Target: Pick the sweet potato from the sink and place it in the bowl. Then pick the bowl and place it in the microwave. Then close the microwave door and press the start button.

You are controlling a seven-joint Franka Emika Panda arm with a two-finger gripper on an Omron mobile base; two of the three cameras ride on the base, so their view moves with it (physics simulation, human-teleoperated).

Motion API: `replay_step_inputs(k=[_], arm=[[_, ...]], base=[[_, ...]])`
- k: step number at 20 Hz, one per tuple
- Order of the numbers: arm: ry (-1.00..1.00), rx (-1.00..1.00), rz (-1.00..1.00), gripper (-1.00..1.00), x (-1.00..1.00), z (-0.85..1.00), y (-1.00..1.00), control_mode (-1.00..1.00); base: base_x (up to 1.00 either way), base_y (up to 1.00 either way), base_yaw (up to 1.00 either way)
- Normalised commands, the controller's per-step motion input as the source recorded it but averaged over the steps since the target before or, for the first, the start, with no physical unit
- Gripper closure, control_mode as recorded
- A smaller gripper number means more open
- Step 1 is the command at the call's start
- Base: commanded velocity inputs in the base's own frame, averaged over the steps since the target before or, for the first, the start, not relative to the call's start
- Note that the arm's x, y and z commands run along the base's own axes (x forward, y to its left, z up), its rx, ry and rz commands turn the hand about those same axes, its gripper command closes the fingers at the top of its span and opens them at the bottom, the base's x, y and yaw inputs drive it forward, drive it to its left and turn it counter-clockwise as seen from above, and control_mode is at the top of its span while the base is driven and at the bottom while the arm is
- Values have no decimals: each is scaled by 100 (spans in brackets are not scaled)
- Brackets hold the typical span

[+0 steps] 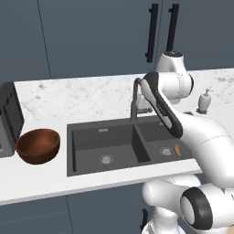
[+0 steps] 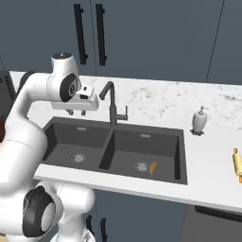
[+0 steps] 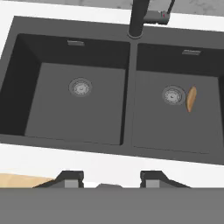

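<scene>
Poised high above the sink (image 3: 131, 52), the gripper (image 3: 111, 178) shows its two dark fingertips (image 3: 70, 178) at the bottom of the hand view, standing apart with bare white counter edge between them and nothing held. In the right base view the gripper (image 2: 78, 112) hangs in the upper left of the frame, over the back rim of the left basin, just left of the faucet (image 2: 112, 106).

The sweet potato (image 3: 191, 99) lies on the floor of the right basin, at the right of the hand view, just beside the round drain (image 3: 173, 95) and roughly parallel to the basin's side wall. In the left base view the sweet potato (image 1: 177, 150) peeks out beside the arm at centre right; in the right base view it (image 2: 152, 168) sits lower centre.

By its look, the tuber should be light, stiff and firm, not fragile, though its rounded, tapered form could roll or slip out of the fingers. The best hold is probably across its thick middle, fingers closing on the long sides, not on the pointed ends.

The bowl (image 1: 38, 146) waits empty on the counter at the left of the left base view, well apart from the sweet potato, next to the microwave (image 1: 9, 119) at the left edge.
</scene>
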Motion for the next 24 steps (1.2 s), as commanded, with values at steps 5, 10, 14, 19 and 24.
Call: replay_step_inputs(k=[5, 10, 14, 19, 24], arm=[[0, 0, 0, -100, -58, -2, -4, -100], [1, -8, 0, -100, -93, -25, -5, -100], [1, -6, 0, -100, -26, -48, -63, -100], [3, 0, 0, -100, 13, -43, -100, -100], [2, 0, 0, -100, 68, -54, -91, -100]], base=[[0, 0, 0], [0, 0, 0], [0, 0, 0], [0, 0, 0], [0, 0, 0]])
